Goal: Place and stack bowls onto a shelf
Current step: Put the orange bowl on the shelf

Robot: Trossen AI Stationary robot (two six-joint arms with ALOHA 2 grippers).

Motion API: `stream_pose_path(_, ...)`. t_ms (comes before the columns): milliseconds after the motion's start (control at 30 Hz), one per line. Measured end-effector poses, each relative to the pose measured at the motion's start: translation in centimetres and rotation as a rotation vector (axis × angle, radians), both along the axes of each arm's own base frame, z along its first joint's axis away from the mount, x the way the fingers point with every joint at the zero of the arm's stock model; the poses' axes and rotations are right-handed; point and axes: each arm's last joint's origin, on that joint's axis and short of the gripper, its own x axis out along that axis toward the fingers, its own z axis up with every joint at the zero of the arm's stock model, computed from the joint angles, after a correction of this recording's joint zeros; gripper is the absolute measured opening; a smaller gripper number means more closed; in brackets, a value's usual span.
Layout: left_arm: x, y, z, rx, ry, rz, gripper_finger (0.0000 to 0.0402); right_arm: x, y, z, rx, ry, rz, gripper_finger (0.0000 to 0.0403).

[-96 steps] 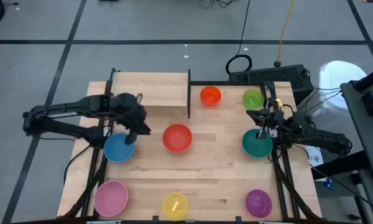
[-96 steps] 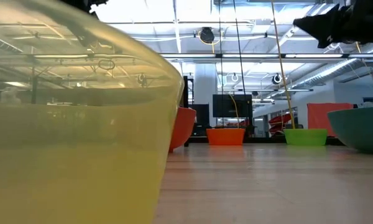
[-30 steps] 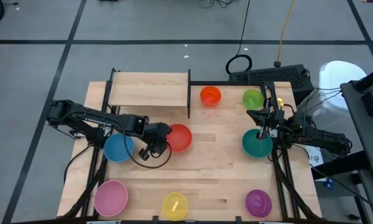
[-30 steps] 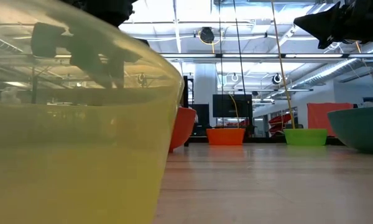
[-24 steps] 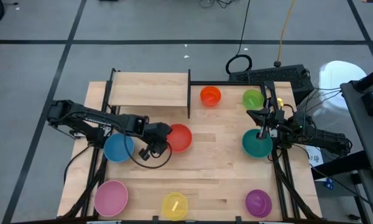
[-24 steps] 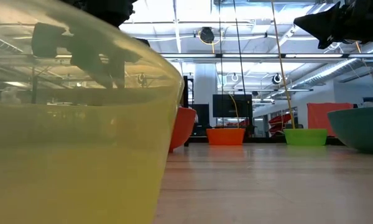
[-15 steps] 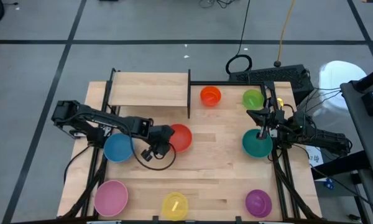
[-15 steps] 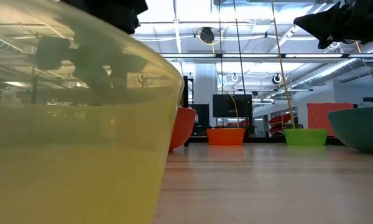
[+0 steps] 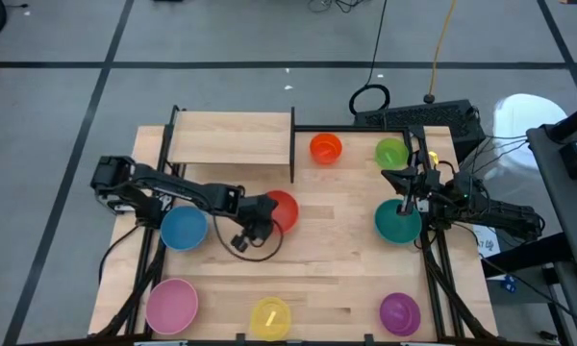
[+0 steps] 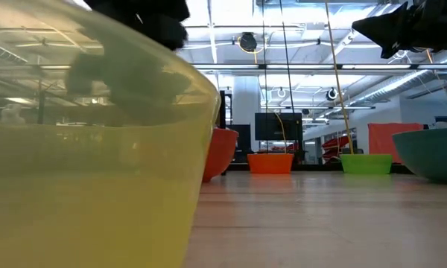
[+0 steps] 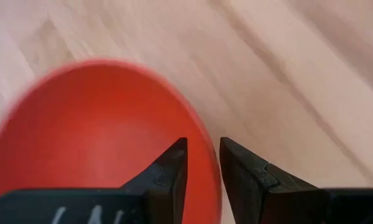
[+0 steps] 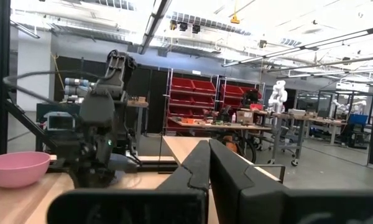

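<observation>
- Red bowl point(image 9: 282, 210) is sitting on the tabletop just in front of the shelf point(image 9: 229, 137), near the shelf's black upright; not lifted as far as I can judge.
- My left gripper point(image 9: 261, 217) is straddling the red bowl's rim: in the left wrist view one finger is hanging inside the bowl, the other outside, with a narrow gap between them and the rim point(image 11: 205, 155) running into that gap. Jaws parted, not yet pinching, I judge.
- Shelf is carrying no bowls at all, so I am reading the task as barely begun: nothing placed, nothing stacked.
- Blue bowl point(image 9: 184, 228) is lying in front of the shelf's other end; pink bowl point(image 9: 171, 306) and yellow bowl point(image 9: 270, 317) are sitting well in front of the shelf, at the table's near edge.
- Orange bowl point(image 9: 325, 147) is sitting just beyond the upright, green bowl point(image 9: 390, 152) farther out; teal bowl point(image 9: 397, 222) and purple bowl point(image 9: 400, 312) are lying far from the shelf.
- My right gripper point(image 9: 408, 188) is waiting over the teal bowl, fingers pressed together, holding nothing.
- All eight bowls are remaining to go up.
</observation>
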Motion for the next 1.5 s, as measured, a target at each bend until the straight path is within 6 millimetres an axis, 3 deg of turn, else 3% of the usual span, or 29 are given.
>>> stream_pose_path(233, 0.6, 0.4, -2.4, -0.031, 0.073, 0.004, 0.0099, 0.0, 0.0, 0.1, -0.001, -0.006, 0.0, 0.0)
stream_pose_path(367, 0.8, 0.8, -2.6, -0.035, 0.081, 0.029, 0.0095, 0.0, 0.0, 0.1, -0.002, -0.014, 0.0, 0.0)
stream_pose_path(567, 0.9, 1.4, -2.7, -0.028, 0.085, 0.091, 0.0019, -0.1, 0.0, 0.2, -0.003, -0.019, 0.0, 0.0)
stream_pose_path(733, 0.7, 1.9, -2.1, -0.053, 0.106, 0.186, 0.0012, -0.1, 0.0, 0.2, -0.003, -0.018, 0.001, 0.0)
stream_pose_path(900, 0.2, 2.7, 1.7, -0.06, 0.116, 0.245, 0.0008, -0.1, 0.0, 0.2, 0.04, -0.034, 0.013, 0.0)
stream_pose_path(1233, -2.1, 2.6, 13.1, -0.115, 0.012, 0.35, 0.0007, -0.1, 0.0, 0.2, 0.067, -0.045, 0.025, 0.0)
stream_pose_path(1367, -3.8, 3.4, 16.7, 0.0, -0.017, 0.501, 0.0007, -0.1, 0.0, 0.2, 0.066, -0.045, 0.025, 0.0)
stream_pose_path(1500, -5.6, 5.5, 18.3, 0.069, 0.065, 0.787, 0.0007, -0.1, 0.0, 0.3, 0.066, -0.051, 0.025, 0.0)
